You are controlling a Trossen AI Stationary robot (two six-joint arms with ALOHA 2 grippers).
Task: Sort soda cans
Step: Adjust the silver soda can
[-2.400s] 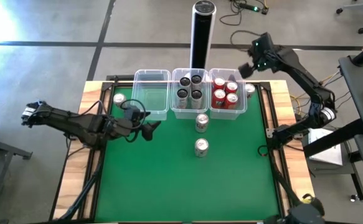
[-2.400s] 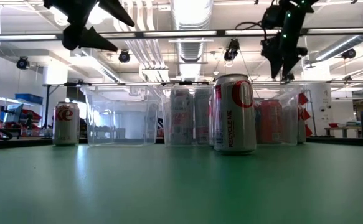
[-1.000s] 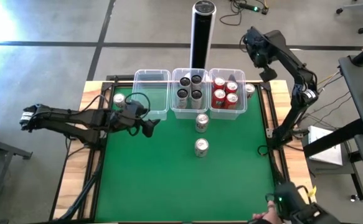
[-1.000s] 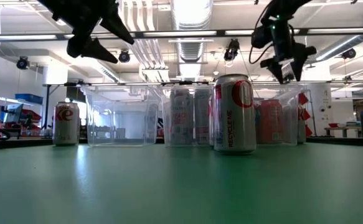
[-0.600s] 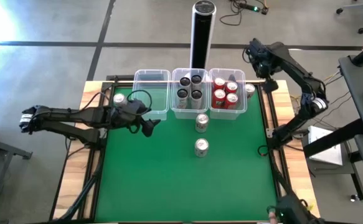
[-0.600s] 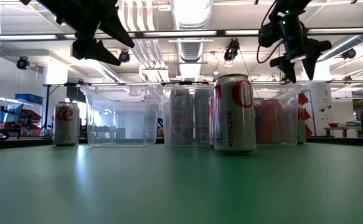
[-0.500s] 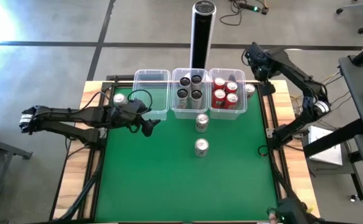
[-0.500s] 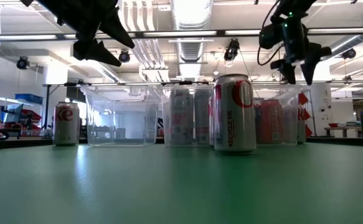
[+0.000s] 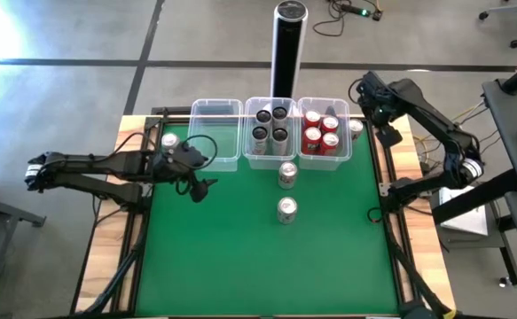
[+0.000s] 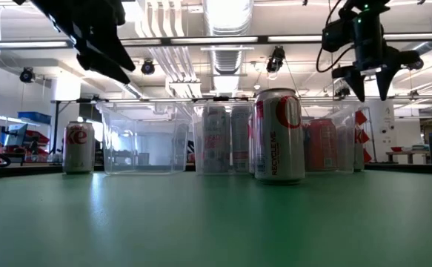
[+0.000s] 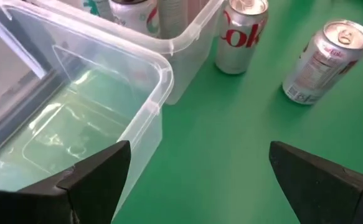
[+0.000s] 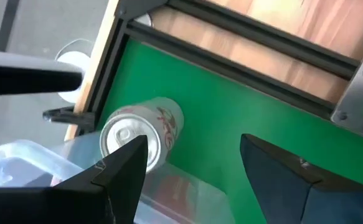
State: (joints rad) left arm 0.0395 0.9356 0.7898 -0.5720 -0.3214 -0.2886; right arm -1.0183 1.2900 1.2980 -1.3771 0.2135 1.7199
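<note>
My right gripper (image 12: 190, 165) hangs wide open and empty over the silver can (image 9: 356, 127) at two o'clock on the table, touching the red-can bin (image 9: 339, 156), so descending crooked could clip that wall.

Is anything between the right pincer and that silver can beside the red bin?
Nothing visible: the open right pincer hangs above the silver-white metal soda can, which stands against the clear plastic bin of red cans.

My left gripper (image 11: 193, 177) hangs low with fingers spread; my right gripper (image 12: 193, 165) hovers, fingers apart.
</note>
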